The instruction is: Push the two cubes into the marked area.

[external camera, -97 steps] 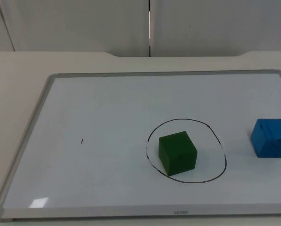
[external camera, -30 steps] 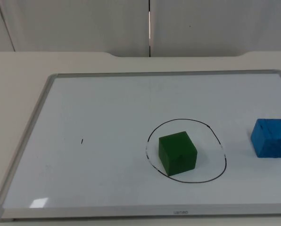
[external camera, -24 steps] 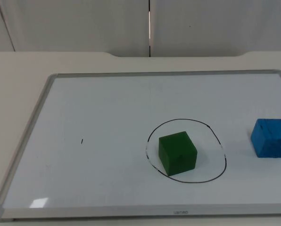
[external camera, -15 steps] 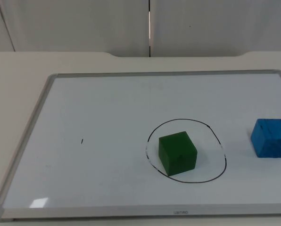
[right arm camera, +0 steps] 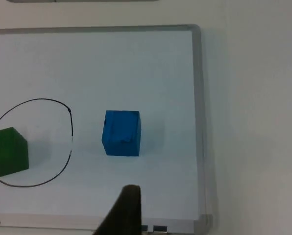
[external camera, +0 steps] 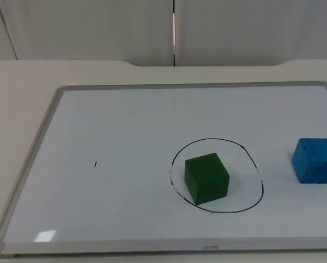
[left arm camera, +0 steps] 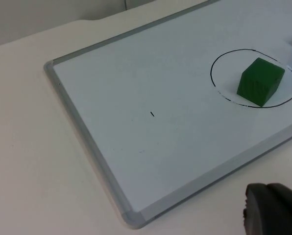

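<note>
A whiteboard (external camera: 48, 126) with a grey frame lies flat on the pale worktop (external camera: 21, 82), its far edge toward the grey partition wall (external camera: 97, 27); on its surface a black circle (external camera: 250, 159) is drawn, and the green cube (external camera: 206, 178) sits inside that ring, toward its left side, close to the line but within it; the blue cube (external camera: 316, 160) stands outside the ring, well to the right of it, near the board's right edge, apart from the green one. A tiny black tick mark (external camera: 95, 164) sits on the board's left half, well away from both cubes.

From the left wrist camera, a black fingertip of the left hand (left arm camera: 271, 210) is over bare worktop just off the board's near edge, with the green cube (left arm camera: 259, 81) and its ring beyond; I cannot tell whether that hand is spread or pressed together. From the right wrist camera, a dark fingertip of the right hand (right arm camera: 124, 213) hangs over the board's near strip, just short of the blue cube (right arm camera: 121, 132) and not touching it; its state I cannot tell either.
</note>
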You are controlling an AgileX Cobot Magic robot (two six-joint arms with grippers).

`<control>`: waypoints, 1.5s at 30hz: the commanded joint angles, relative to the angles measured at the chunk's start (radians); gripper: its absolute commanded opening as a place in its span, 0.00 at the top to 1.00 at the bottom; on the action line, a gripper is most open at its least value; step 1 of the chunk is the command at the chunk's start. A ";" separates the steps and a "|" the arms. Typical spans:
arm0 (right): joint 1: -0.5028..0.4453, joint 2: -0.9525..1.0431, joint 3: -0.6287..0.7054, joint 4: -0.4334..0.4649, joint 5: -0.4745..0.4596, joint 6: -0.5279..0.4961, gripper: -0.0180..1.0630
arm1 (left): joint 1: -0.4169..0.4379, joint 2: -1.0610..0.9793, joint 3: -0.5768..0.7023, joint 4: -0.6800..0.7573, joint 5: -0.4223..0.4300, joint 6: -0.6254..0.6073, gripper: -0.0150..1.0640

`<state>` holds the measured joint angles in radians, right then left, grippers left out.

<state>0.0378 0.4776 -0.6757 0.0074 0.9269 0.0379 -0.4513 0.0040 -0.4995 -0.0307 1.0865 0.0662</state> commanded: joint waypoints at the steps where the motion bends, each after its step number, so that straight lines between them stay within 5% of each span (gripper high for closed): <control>1: -0.004 0.094 -0.027 0.002 -0.042 0.007 0.18 | 0.003 -0.004 0.004 0.002 -0.010 -0.009 0.99; 16: -0.004 0.647 -0.061 0.002 -0.253 0.021 0.93 | 0.003 -0.004 0.004 0.015 -0.010 -0.022 0.99; 37: -0.004 1.105 -0.068 0.005 -0.556 0.021 0.98 | 0.003 -0.004 0.004 0.015 -0.010 -0.022 0.99; 45: -0.004 1.256 -0.210 0.026 -0.439 0.021 0.98 | 0.003 -0.004 0.004 0.015 -0.010 -0.022 0.99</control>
<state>0.0378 1.7241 -0.8700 0.0245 0.4696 0.0529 -0.4513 0.0040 -0.4995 -0.0188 1.0865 0.0509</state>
